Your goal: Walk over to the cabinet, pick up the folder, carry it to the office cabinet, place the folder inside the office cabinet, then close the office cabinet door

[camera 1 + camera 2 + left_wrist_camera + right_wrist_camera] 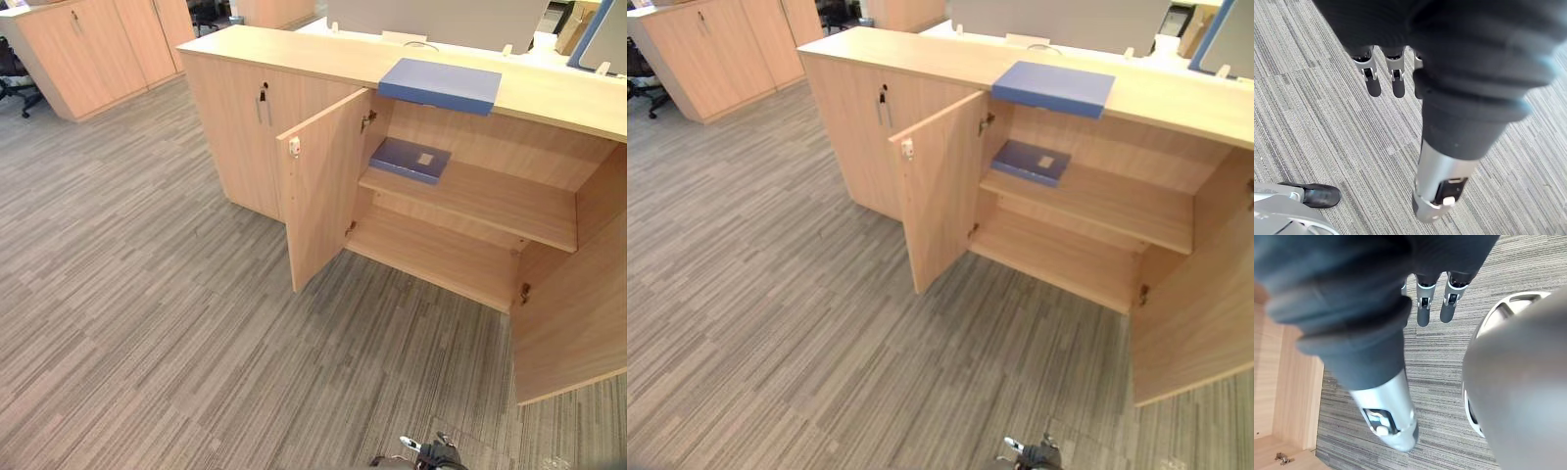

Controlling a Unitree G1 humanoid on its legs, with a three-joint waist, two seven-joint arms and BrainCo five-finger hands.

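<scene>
The left hand [1459, 88] hangs down over the grey striped carpet [1327, 122]. Its fingers [1373, 83] are straight and loose, and it holds nothing. The right hand [1352, 318] hangs down over the same carpet too. Its fingers [1423, 313] are also straight and point at the floor, and it is empty as well. Light wood shows close beside the right hand. In front of the robot stands a long wooden cabinet [294, 59]. Part of it is open, with the left door [318, 196] swung out toward the robot and the right door [573, 304] swung out on the other side. Next to the left door is a shut door [240, 137] with a dark handle [263, 103]. Inside the open part is a shelf [490, 196], with the bottom board [431, 259] under it. A thin blue folder [409, 159] lies flat on the left end of the shelf, near the left door. A thick blue folder [441, 85] lies flat on top of the cabinet, right at the front edge, above the thin one. Far off to the left stands another wooden cabinet [88, 49] with shut doors, and a black chair [15, 73] is beside it.
</scene>
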